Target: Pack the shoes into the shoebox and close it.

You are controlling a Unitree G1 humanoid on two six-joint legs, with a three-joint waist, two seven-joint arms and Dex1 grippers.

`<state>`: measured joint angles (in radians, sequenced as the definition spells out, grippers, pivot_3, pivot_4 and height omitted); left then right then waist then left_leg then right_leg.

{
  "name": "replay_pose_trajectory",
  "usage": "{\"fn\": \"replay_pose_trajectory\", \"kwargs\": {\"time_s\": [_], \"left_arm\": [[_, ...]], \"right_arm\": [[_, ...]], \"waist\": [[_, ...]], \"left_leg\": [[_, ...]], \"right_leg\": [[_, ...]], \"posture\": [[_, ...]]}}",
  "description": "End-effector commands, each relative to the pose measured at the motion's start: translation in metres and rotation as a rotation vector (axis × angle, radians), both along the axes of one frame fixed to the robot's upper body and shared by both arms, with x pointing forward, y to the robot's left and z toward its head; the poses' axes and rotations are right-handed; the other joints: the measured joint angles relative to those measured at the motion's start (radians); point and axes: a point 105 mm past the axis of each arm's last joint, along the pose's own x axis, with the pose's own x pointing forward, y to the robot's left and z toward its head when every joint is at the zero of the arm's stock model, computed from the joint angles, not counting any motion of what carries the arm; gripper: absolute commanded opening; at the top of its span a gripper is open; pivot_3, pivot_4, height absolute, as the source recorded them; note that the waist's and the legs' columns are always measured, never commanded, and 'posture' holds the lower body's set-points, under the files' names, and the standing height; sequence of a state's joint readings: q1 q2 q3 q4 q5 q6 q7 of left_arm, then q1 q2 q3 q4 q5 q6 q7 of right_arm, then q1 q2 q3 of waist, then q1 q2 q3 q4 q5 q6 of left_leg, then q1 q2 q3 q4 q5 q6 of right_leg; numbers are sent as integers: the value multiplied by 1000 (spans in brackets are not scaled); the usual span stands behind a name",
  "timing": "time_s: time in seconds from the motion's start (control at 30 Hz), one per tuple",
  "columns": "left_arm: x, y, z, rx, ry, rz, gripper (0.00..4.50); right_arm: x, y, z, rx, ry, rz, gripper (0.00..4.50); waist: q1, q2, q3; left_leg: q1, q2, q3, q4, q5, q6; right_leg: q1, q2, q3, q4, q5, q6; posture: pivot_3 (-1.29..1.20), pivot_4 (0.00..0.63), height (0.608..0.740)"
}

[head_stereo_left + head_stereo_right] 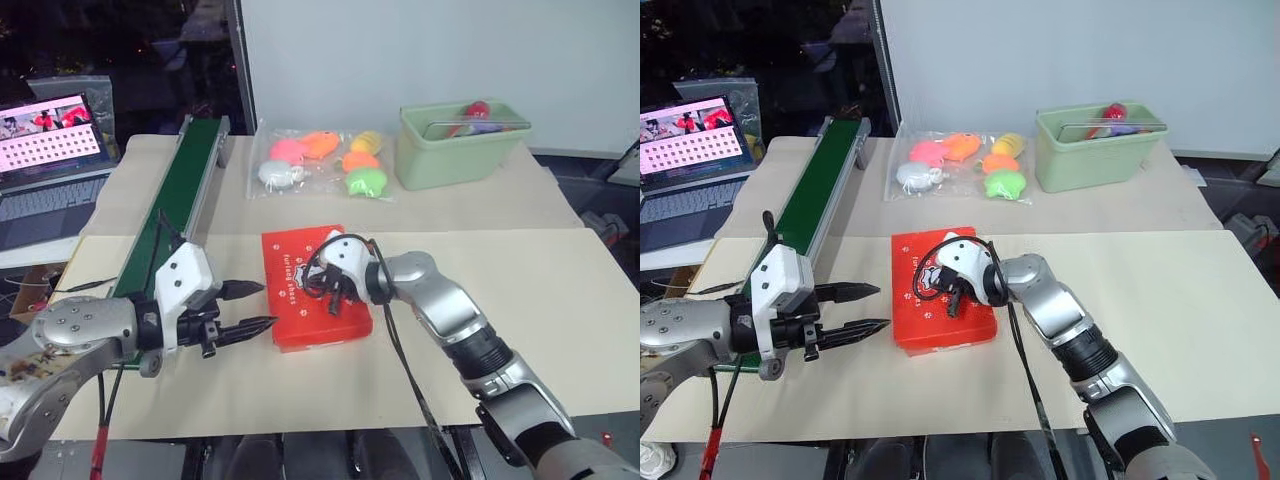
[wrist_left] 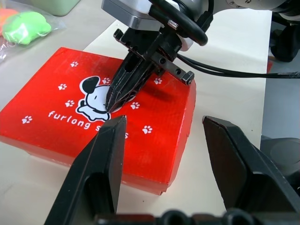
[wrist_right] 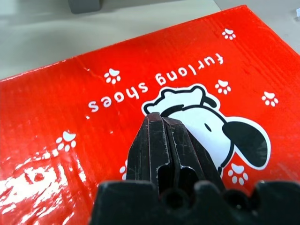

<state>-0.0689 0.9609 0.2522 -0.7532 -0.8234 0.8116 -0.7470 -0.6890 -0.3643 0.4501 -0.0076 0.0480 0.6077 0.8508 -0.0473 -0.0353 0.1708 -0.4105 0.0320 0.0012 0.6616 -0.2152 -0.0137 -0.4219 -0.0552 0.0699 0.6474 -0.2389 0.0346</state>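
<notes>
Left pincer apart beside closed shoebox — right pincer together, tips on lid

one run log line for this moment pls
shoebox: lid down | right claw: shut, tips on lid | left claw: open, beside box, holding nothing

Beige table carries closed red shoebox, bagged soft toys, green bin, conveyor.

Head eyes look down over the table — both wrist cameras share the shoebox lid, close.
</notes>
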Motion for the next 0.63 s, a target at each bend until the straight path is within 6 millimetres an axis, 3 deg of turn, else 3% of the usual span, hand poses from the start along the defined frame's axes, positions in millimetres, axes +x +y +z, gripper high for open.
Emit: {"fn": "replay_pose_trajectory", "kwargs": {"time_s": [0.03, 0.2, 0.33, 0.5, 0.63], "left_arm": [[-1, -1, 8, 9, -48, 7, 2754], [-2, 0, 6, 3, -60, 32, 2754], [-1, 1, 5, -23, -72, 75, 2754], [9, 16, 2, -123, -88, 269, 2754], [18, 16, 5, -189, -110, 359, 2754]], "right_arm": [[-4, -4, -20, -98, 12, 20, 54], [-10, -5, -39, -182, -4, 57, 54], [-6, -10, -33, -138, 6, -5, 54], [12, -33, 49, 305, 86, -223, 54], [17, -59, 82, 518, 136, -334, 54]], "waist": [[1, 0, 0], [3, -1, -1], [3, -1, -2], [6, -1, -1], [13, -1, -1]], "left_leg": [[0, 0, 0, 0, 0, 0], [4, 0, 0, 0, 0, 0], [4, 0, 0, 0, 0, 0], [2, 0, 0, 0, 0, 0], [0, 0, -1, 0, 0, 0]], "right_leg": [[0, 0, 0, 0, 0, 0], [3, 0, 0, 0, 0, 0], [4, 0, 0, 0, 0, 0], [2, -1, 0, 0, 0, 0], [0, -1, 0, 0, 0, -1]], "posture": [[0, 150, 729], [0, 150, 729], [0, 150, 729], [0, 150, 729], [0, 150, 729]]}}
